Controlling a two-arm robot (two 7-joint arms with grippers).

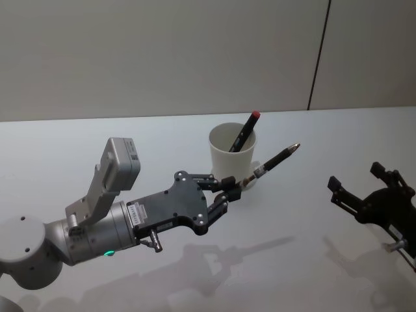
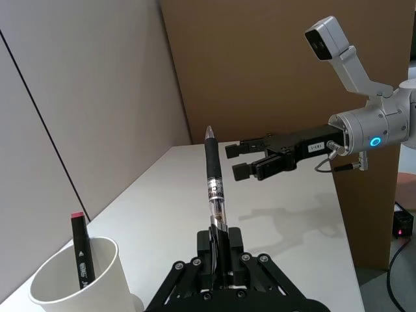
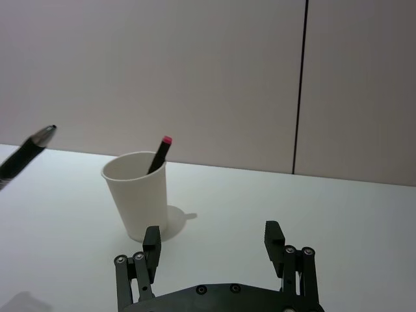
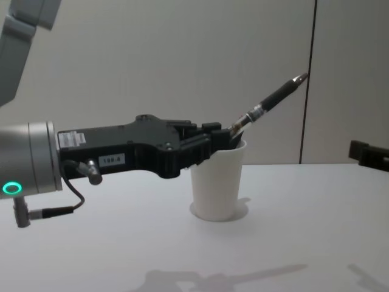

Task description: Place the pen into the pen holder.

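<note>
While one black, red-tipped pen [image 1: 244, 135] leans inside the single white cup [image 1: 232, 162], a second pen [image 1: 276, 159], black-gripped and silver-pointed, is pinched by the left gripper [image 1: 236, 187] beside the rim, angled upward. Right gripper [image 3: 212, 233] hangs open, well apart.

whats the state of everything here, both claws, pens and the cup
left claw, shut on the clear-barrel pen
clear-barrel pen, held tilted in the air beside the paper cup, not in it
paper cup, upright, one marker inside
red-tipped marker, leaning inside the paper cup, red end up
right claw, open, holding nothing
</note>
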